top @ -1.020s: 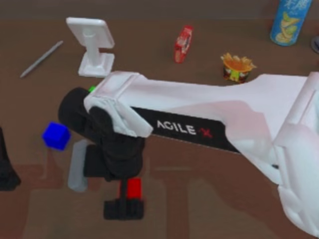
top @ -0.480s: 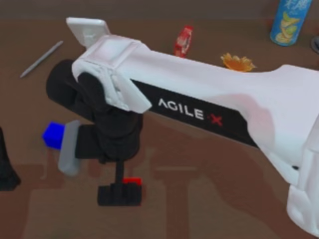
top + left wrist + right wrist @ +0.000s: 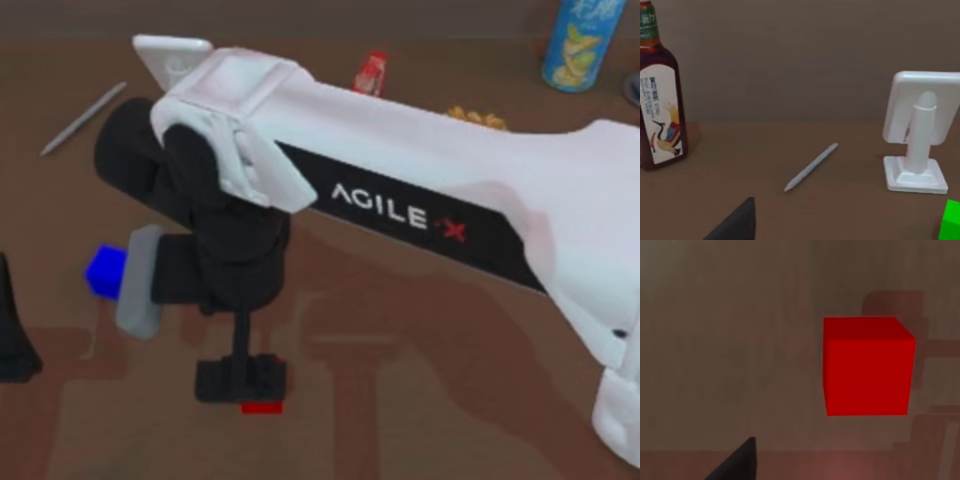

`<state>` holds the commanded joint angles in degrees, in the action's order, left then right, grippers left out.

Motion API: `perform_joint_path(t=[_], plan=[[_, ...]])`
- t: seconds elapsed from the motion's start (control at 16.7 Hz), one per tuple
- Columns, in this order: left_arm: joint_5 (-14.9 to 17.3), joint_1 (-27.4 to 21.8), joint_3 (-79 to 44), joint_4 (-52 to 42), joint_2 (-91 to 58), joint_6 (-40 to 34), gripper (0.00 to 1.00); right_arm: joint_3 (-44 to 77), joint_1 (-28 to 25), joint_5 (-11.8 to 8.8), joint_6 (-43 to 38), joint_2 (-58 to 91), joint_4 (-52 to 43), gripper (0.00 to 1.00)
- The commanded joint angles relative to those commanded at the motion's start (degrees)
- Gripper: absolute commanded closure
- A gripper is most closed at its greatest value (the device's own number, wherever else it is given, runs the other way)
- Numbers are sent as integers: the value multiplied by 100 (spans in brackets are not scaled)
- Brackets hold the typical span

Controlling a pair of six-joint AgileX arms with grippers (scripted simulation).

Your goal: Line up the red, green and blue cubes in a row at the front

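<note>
Red cube (image 3: 867,365) whole in right wrist view, top view shows only a sliver (image 3: 261,407) under right gripper (image 3: 240,380), finger state cannot tell, blue cube (image 3: 105,270) left of it half hidden, green cube (image 3: 951,220) cut off in left wrist view.

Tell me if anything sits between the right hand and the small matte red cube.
Nothing visible does. The right hand hangs directly over the small matte red cube, which sits alone on the bare brown table, with no other object between them in the right wrist view.
</note>
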<state>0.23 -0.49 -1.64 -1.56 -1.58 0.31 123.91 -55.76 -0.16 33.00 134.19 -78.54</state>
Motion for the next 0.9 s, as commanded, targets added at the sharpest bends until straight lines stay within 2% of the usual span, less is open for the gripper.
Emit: perform_joint_path(t=[0.18, 0.36, 0.6, 0.9], plan=[[91, -195, -692, -631, -669, 125, 0, -444, 256, -41, -124, -551, 385, 0], [226, -493, -1931, -1645, -1875, 321, 0, -1259, 709, -104, -361, -1526, 1024, 0], [401, -940, -4232, -3314, -4190, 630, 0, -2899, 1567, -211, -849, -3487, 2185, 0], [509, -1403, -7324, -5439, -7568, 968, 0, -5505, 2804, -318, -1617, -6522, 3818, 0]])
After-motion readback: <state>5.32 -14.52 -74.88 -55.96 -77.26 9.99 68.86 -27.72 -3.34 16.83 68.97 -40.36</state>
